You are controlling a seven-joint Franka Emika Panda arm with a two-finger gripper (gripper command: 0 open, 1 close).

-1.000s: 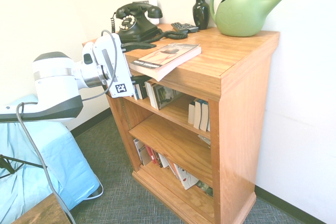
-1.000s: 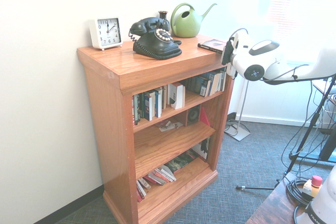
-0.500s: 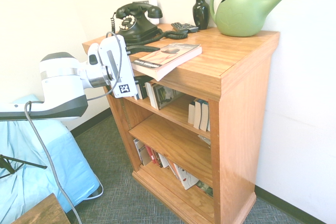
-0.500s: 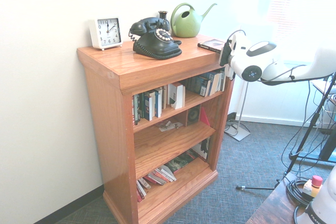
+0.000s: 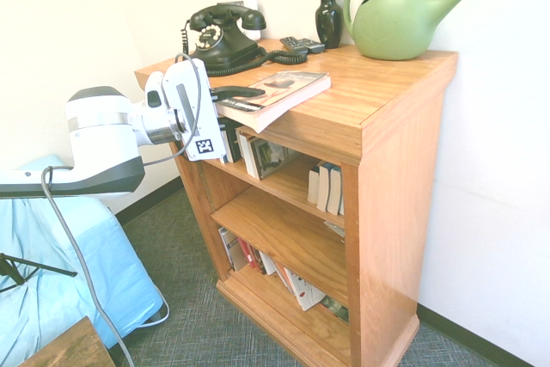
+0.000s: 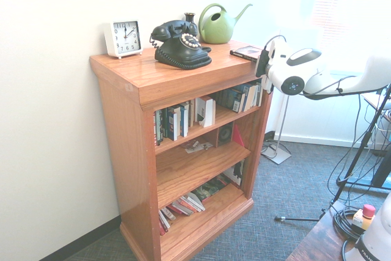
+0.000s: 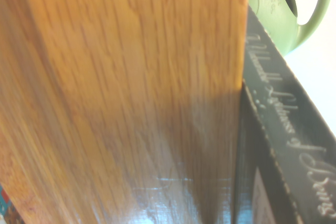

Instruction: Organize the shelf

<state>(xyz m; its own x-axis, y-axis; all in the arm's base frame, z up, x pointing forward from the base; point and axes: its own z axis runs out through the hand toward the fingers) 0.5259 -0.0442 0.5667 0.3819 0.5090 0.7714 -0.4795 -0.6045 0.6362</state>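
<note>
The shelf is a honey-orange bookcase with books on its inner shelves. A paperback book lies flat on its top, its spine corner jutting over the front edge. My gripper is at that corner, closing, with one dark finger lying over the book's near edge; the lower finger is hidden. In the wrist view the front face of the wooden top fills the picture, with the book's dark spine beside it.
On the top stand a black rotary phone, a dark vase, a remote, a green watering can and a white clock. A blue-covered surface lies below the arm.
The gripper has begun to close at the book's overhanging corner; its upper finger, earlier above the book, now lies over its near edge. The book has not moved.
</note>
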